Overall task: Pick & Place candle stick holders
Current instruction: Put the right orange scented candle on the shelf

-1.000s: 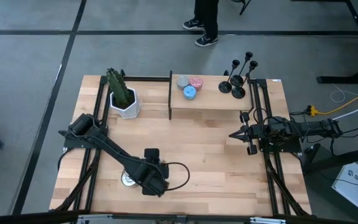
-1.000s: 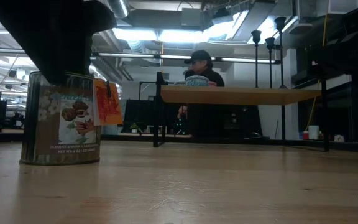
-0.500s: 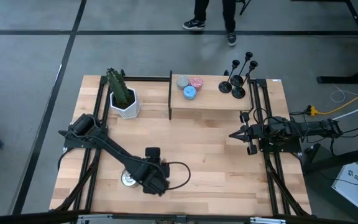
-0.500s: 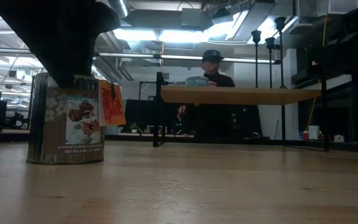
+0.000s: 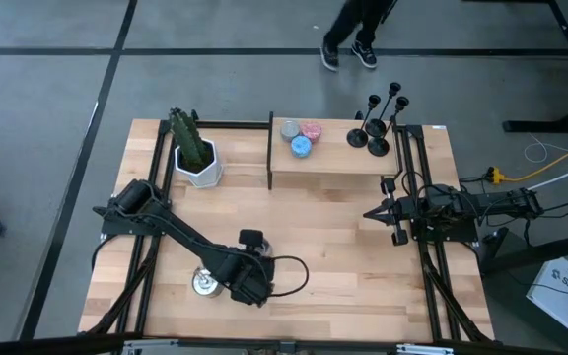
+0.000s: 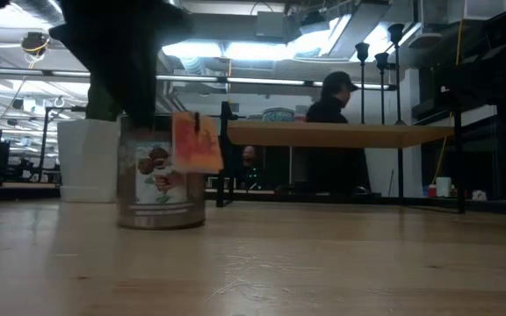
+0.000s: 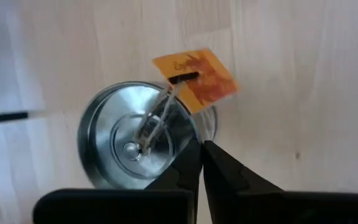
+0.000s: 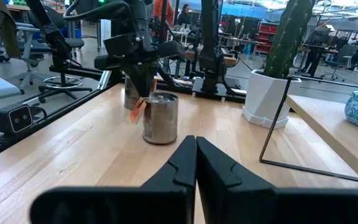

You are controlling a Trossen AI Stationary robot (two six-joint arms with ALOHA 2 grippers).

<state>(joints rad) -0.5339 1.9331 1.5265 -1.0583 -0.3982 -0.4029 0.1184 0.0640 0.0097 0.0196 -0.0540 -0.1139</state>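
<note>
Candle stick holders (image 5: pixel 378 120) stand untouched in the high view, grouped at the raised shelf's (image 5: pixel 333 163) right end; left gripper (image 5: pixel 248 281) hangs beside a silver tin (image 5: pixel 203 284), right gripper (image 5: pixel 375 212) waits by the table's right rail. Low view: holder cups (image 6: pixel 375 48) rise above the shelf. Left wrist view: fingers (image 7: pixel 219 168) together, empty, over the tin. Right wrist view: fingers (image 8: pixel 180 163) together. The left gripper has just closed at the tin; next, probably, it opens again.

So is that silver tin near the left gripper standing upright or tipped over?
Upright: the silver tin sits flat on the table, lid up beneath the left gripper.
</note>
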